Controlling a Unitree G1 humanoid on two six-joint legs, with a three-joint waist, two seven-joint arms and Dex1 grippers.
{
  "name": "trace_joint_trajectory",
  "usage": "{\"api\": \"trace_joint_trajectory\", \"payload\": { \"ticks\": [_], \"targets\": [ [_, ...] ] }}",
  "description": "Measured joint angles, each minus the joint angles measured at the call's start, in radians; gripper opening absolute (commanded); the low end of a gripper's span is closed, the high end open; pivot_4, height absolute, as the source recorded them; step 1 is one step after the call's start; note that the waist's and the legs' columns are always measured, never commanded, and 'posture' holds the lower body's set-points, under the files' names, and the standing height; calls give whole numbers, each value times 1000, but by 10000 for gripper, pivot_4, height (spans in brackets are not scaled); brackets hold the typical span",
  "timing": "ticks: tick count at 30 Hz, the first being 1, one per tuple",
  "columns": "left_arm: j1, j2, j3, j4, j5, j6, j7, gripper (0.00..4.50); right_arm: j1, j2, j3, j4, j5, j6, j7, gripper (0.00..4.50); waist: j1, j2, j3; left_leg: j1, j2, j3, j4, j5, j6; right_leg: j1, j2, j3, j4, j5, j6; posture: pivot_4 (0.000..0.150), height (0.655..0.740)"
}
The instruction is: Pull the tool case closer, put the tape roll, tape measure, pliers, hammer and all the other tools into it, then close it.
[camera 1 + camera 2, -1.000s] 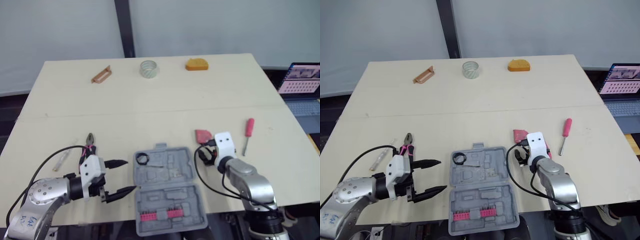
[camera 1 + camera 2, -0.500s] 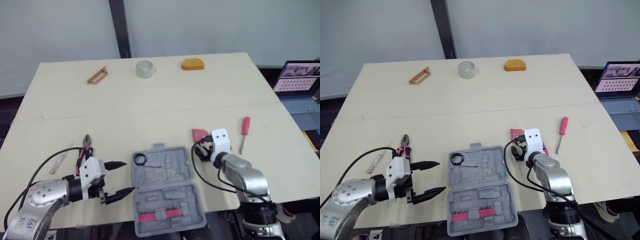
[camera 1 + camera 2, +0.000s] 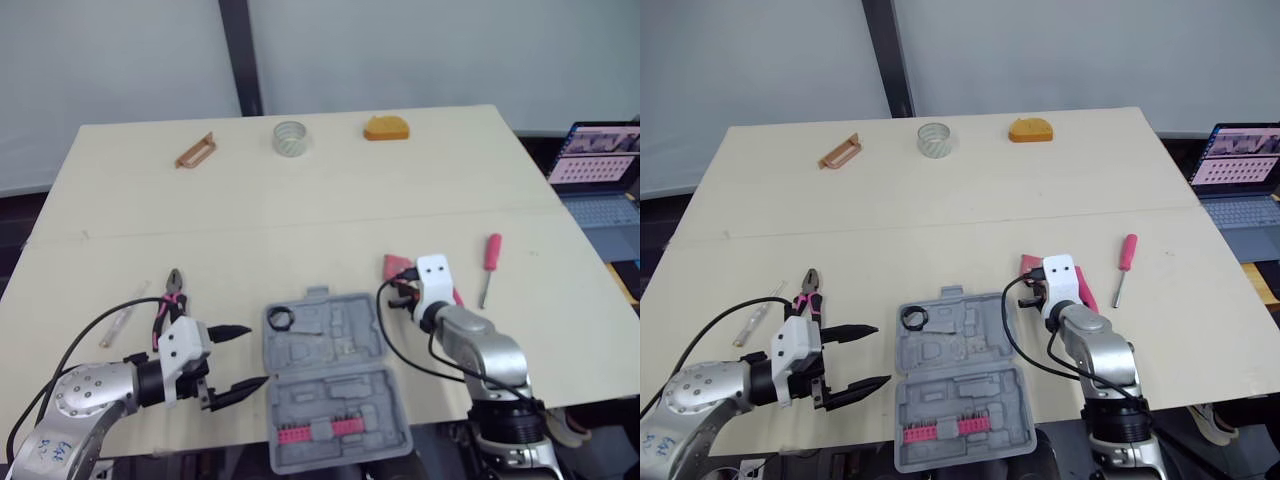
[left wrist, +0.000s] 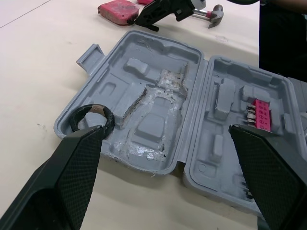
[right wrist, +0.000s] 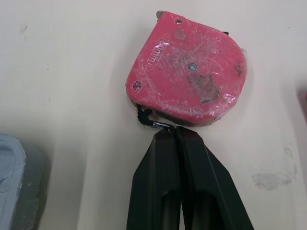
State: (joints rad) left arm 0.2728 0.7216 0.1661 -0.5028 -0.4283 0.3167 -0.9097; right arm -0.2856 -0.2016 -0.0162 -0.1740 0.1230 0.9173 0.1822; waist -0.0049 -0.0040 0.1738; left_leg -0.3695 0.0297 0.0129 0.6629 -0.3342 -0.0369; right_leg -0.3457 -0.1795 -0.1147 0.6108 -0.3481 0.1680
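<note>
Right fingers [image 5: 156, 191] crept forward, together against tape measure [image 5: 189, 69], left fingers [image 4: 72, 167] apart at tool case's [image 3: 335, 380] 9 o'clock

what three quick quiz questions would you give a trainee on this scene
1. True or false: the case is shut.
2. The right gripper has its tips at which tool? A pliers, B tape measure, C screwdriver.
3. Fill in: the left gripper is ____ (open or shut).
Key: 1 false, the case lies open. 2 B. 3 open.
</note>
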Motion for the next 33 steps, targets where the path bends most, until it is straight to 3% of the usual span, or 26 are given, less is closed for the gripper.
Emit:
{"api": "trace_joint_trajectory", "payload": {
  "ticks": [9,33],
  "targets": [
    [-5,0,-2,1,0,0,-2,45000,58,-6,7,-72,2,20,1,639,3,0,0,0,0,0,0,0,0,0,0,0,0,0,0,1500,7400],
    [-20,44,-56,160,19,-212,-219,45000,501,-141,-40,-609,193,370,77,639,6,0,0,-1,0,0,-1,-1,1,0,0,0,-2,0,0,1500,7400]
  ]
}}
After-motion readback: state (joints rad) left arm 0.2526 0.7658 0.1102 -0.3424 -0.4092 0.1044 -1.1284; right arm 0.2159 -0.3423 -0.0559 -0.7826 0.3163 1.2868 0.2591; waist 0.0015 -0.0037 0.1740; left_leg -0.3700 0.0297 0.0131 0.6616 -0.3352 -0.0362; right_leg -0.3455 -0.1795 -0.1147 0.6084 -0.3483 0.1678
